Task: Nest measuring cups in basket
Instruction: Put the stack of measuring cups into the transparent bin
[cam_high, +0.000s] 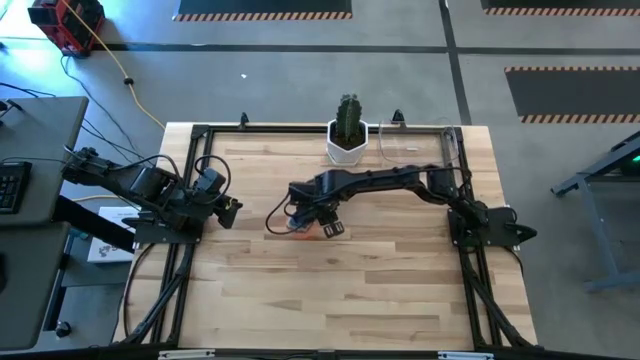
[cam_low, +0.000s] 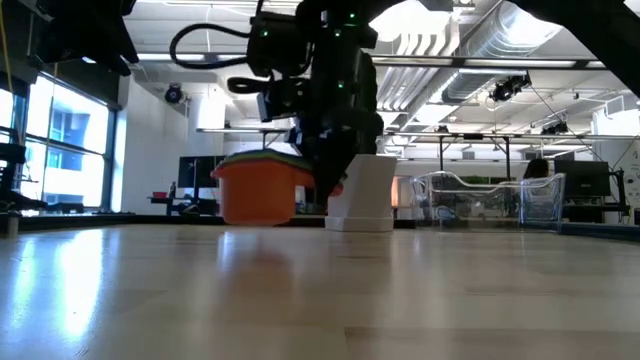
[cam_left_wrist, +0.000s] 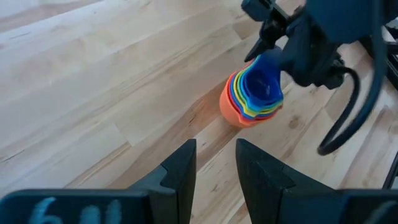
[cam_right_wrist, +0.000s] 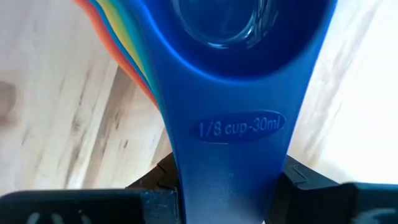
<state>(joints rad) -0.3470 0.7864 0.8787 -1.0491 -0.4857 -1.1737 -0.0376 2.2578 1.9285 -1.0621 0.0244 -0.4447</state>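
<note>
The right gripper (cam_high: 333, 229) reaches in over the middle of the wooden table (cam_high: 400, 290) and clasps the nested measuring cups (cam_left_wrist: 252, 98) by their stacked handles. In the right wrist view the blue handle (cam_right_wrist: 233, 149), marked 1/8 cup-30ml, runs straight down between the two dark fingers (cam_right_wrist: 298, 180), which press in on either side of it — the bowls lie out ahead of the fingertips. In the low view the orange outer cup (cam_low: 258, 190) hangs slightly above the tabletop, not resting on it.

The stack is one nest: an orange-red cup outermost, then yellow, green and other coloured rims, with a blue cup innermost; the exact count of layers cannot be read. The clear basket (cam_low: 490, 200) stands at the far edge of the table, just beside the white pot with a cactus (cam_high: 347, 135) and well apart from the cups.

The left gripper (cam_left_wrist: 214, 168) waits at the left side of the table, its fingers parted a little with nothing between them, facing the cups.

The table is pale wood planks in a black frame — one table, two arms, one pot, one basket. Beyond it lie a grey floor with striped markings, a desk at the left and an open workshop room with ceiling ducts and windows.
</note>
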